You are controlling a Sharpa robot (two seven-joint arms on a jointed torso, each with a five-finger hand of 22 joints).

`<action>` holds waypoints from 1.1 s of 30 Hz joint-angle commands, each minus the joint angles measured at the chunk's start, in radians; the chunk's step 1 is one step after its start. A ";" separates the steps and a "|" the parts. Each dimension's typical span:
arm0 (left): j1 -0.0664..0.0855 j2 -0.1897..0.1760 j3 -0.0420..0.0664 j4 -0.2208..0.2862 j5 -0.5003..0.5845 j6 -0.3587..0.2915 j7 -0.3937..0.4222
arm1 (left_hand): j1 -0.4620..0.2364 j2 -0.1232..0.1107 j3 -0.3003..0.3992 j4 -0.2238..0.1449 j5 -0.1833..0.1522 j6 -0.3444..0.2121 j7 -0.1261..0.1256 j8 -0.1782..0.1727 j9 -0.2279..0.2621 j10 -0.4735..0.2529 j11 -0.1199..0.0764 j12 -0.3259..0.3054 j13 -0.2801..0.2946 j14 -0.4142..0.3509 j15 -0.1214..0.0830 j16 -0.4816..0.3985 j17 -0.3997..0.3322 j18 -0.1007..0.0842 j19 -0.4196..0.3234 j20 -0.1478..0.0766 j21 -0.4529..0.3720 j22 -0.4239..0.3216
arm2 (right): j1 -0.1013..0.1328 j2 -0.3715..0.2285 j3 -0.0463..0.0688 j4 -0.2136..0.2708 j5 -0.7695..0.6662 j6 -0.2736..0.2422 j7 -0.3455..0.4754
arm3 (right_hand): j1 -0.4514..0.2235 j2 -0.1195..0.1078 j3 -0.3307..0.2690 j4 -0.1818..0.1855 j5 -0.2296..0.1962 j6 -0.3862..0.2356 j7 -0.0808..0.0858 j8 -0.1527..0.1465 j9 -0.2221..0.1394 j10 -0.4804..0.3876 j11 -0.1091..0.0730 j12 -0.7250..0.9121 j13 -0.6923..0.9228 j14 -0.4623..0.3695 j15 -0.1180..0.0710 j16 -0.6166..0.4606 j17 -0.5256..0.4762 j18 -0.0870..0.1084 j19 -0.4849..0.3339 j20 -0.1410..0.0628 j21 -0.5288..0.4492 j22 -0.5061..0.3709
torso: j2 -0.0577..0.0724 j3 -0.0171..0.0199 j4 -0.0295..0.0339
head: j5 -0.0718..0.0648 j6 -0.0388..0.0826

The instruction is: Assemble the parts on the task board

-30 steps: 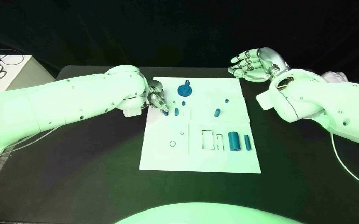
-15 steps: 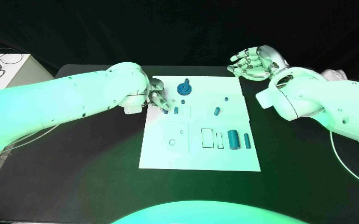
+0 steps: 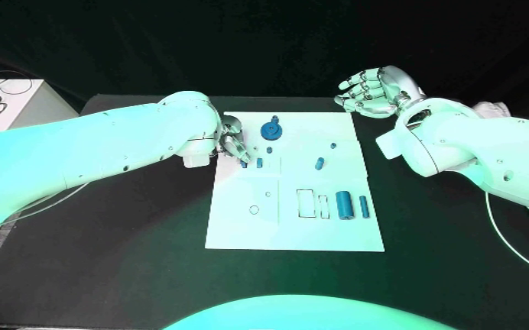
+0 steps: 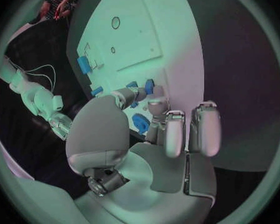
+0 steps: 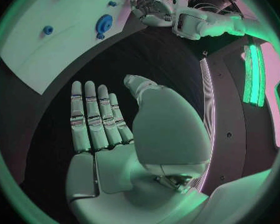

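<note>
Your left hand sits at the left edge of the task board, fingers curled down toward a small blue peg. From the wrist camera the fingertips crowd that peg, but you cannot tell whether they actually grip it. Just beside it stands a second blue peg, and a round blue gear lies farther back on the board. Toward the board's right side you have a large blue cylinder and a thinner blue pin side by side. Your right hand hovers off the board's far right corner above the black surface, fingers spread, holding nothing.
</note>
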 commanded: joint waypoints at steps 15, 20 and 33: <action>-0.010 0.009 -0.017 -0.019 0.007 0.005 -0.015 | -0.082 -0.008 -0.081 0.002 -0.015 0.015 -0.021 -0.023 -0.001 -0.008 -0.005 -0.011 -0.008 0.102 -0.012 0.001 0.258 -0.007 -0.002 -0.004 -0.016 0.039 | -0.001 -0.002 0.000 0.002 -0.003 0.011 0.016 | -0.006 0.005 0.005 0.002 0.007 -0.003 0.057 0.003 -0.001 0.004 0.003 -0.002 -0.002 -0.005 -0.002 -0.004 -0.002 0.013 -0.009 -0.001 -0.001 -0.002 | 0.000 -0.0005 0.0009 | -0.004 0.001; -0.011 0.008 -0.019 -0.022 0.002 0.004 -0.019 | -0.086 -0.017 -0.133 0.026 -0.017 0.020 -0.020 -0.030 -0.004 -0.011 -0.003 -0.013 -0.007 0.101 -0.011 -0.001 0.255 -0.006 -0.004 -0.004 -0.019 0.036 | -0.002 -0.002 0.000 0.001 -0.001 0.011 0.016 | -0.006 0.005 0.005 0.002 0.007 -0.003 0.057 0.003 -0.001 0.004 0.003 -0.002 -0.002 -0.005 -0.002 -0.004 -0.002 0.013 -0.009 -0.001 -0.001 -0.002 | -0.001 -0.0011 0.0011 | -0.004 0.003; -0.013 -0.006 -0.019 -0.022 -0.018 -0.038 -0.026 | -0.071 -0.022 -0.261 0.126 -0.117 0.013 -0.012 -0.041 -0.003 -0.034 0.004 -0.027 -0.030 0.097 -0.005 -0.008 0.241 -0.004 -0.009 0.000 -0.027 0.027 | -0.004 -0.003 0.000 0.001 0.000 0.010 0.017 | -0.007 0.005 0.005 0.002 0.008 -0.003 0.058 0.003 -0.002 0.003 0.004 -0.002 -0.003 -0.005 -0.001 -0.005 -0.003 0.013 -0.009 0.000 -0.002 -0.003 | 0.000 -0.0010 -0.0008 | -0.005 0.008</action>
